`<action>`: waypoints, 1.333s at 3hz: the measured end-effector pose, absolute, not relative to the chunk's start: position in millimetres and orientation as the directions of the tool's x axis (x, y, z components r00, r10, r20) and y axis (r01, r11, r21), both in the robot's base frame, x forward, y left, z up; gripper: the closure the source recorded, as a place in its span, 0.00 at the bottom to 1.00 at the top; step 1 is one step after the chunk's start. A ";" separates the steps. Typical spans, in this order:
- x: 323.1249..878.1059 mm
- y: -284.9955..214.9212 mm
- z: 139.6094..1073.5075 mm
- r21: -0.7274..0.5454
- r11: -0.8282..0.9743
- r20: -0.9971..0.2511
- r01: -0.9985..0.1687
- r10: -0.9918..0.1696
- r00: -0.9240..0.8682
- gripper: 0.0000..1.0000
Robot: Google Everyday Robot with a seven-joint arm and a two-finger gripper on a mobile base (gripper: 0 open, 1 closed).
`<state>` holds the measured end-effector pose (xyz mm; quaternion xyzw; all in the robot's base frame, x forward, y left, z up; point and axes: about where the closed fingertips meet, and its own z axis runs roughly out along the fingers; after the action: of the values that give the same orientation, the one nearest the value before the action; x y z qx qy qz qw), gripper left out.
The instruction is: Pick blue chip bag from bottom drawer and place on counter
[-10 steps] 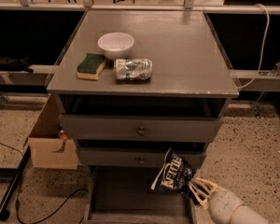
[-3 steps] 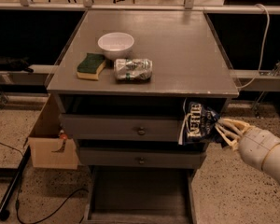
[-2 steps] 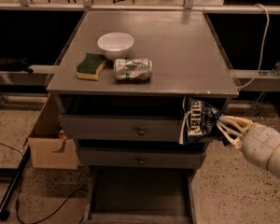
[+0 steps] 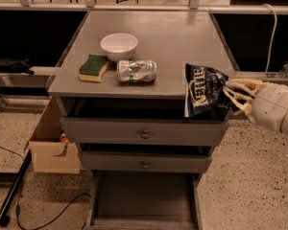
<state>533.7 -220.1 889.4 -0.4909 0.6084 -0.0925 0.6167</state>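
My gripper (image 4: 230, 94) comes in from the right and is shut on the blue chip bag (image 4: 201, 90), a dark navy foil bag with white lettering. It holds the bag upright in the air at the front right corner of the counter (image 4: 173, 37), level with the counter's edge. The bottom drawer (image 4: 143, 198) stands pulled open below, its flat grey floor bare.
On the counter's left half sit a white bowl (image 4: 118, 46), a green and yellow sponge (image 4: 93, 67) and a crushed silver-green can (image 4: 137, 71). Two knobbed drawers (image 4: 145, 135) are above the open one. A cardboard box (image 4: 53, 147) and cables lie on the floor at left.
My gripper has lifted the chip bag from down by the bottom drawer up to the counter's front right corner.
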 end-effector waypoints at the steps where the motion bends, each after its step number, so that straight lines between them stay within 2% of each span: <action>1: 533.9 -220.1 889.5 -0.718 0.501 -0.660 -0.483 -0.711 0.243 1.00; 4: 633.8 -216.5 946.2 -0.783 0.434 -0.585 -0.446 -0.757 0.291 1.00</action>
<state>633.8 -216.5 946.2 -0.5168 0.5821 -0.1262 0.6150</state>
